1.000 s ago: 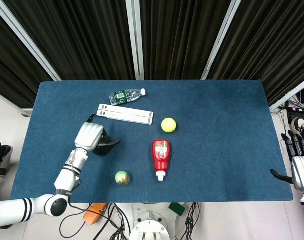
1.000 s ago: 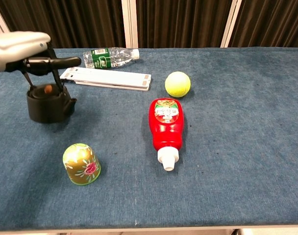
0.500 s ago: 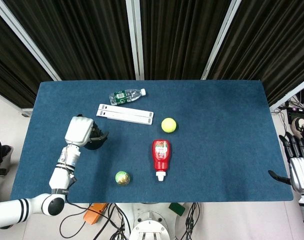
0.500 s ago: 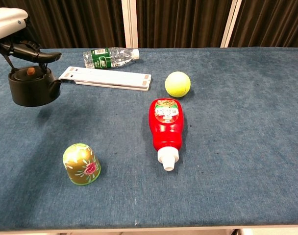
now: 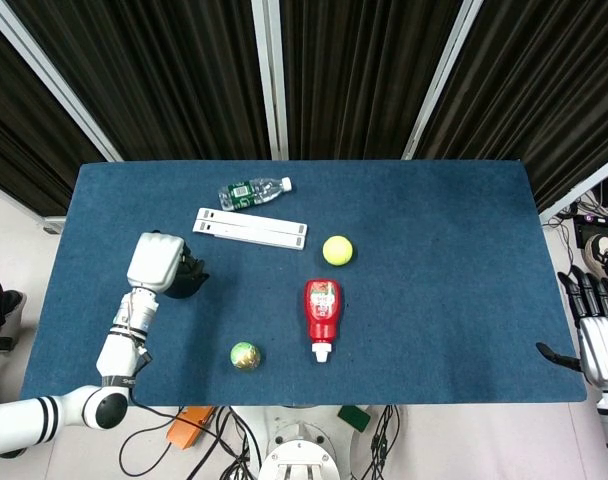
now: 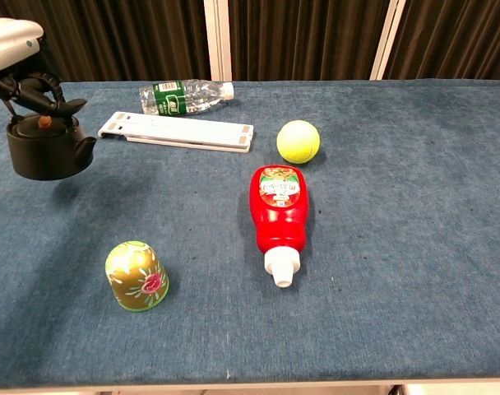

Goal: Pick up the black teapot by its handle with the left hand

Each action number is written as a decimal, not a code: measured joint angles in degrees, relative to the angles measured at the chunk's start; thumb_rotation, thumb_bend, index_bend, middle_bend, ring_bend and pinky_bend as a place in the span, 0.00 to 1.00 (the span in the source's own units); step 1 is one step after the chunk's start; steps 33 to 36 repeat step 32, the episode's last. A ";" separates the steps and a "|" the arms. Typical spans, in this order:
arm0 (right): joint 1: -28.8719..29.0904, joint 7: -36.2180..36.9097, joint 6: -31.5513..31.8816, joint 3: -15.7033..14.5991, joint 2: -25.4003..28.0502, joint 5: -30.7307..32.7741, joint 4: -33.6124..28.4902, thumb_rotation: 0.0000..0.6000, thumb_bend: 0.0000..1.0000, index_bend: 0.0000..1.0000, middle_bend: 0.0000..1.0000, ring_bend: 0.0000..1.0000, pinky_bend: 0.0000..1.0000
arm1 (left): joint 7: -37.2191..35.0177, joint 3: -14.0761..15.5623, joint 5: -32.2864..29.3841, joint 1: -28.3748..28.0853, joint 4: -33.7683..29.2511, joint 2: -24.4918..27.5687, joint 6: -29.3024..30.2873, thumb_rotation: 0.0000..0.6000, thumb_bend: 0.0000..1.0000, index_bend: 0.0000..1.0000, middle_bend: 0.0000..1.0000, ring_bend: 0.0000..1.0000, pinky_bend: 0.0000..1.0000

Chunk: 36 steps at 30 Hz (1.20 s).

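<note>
Left hand (image 6: pixel 24 62) grasps the black teapot (image 6: pixel 43 148) by its overhead handle, keeping it upright above the worktop (image 6: pixel 381 206). Right hand (image 5: pixel 602 335) idles, released, at the right edge.

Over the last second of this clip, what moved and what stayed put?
The left hand, holding the black teapot by its handle, carried it leftward across the table toward the left edge; most of that shift came early, then it slowed. The right hand barely shifted off the table's right edge. The ketchup bottle, tennis ball, water bottle, white bar and painted cup stayed put.
</note>
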 measured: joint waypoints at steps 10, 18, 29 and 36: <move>-0.09 -1.30 -0.04 -0.09 -0.01 0.04 -1.03 1.00 0.12 0.00 0.00 0.00 0.00 | -0.30 0.29 0.45 0.30 2.00 -0.92 -0.24 0.81 0.41 1.00 1.00 1.00 0.59; -0.21 -1.80 -0.29 -0.18 0.08 0.38 -1.32 1.00 0.12 0.00 0.00 0.00 0.00 | 3.34 0.91 1.86 0.23 5.35 -3.21 1.60 0.84 0.42 1.00 1.00 1.00 0.62; 0.20 -1.74 -1.03 0.10 0.05 0.82 -1.19 1.00 0.12 0.00 0.00 0.00 0.00 | 6.49 0.39 2.63 0.35 6.50 -4.64 3.43 0.84 0.42 1.00 1.00 1.00 0.62; 0.30 -1.65 -1.21 0.19 0.07 0.96 -1.13 1.00 0.12 0.00 0.00 0.00 0.00 | 6.92 0.16 2.62 0.35 6.46 -4.78 3.55 0.84 0.41 1.00 1.00 1.00 0.62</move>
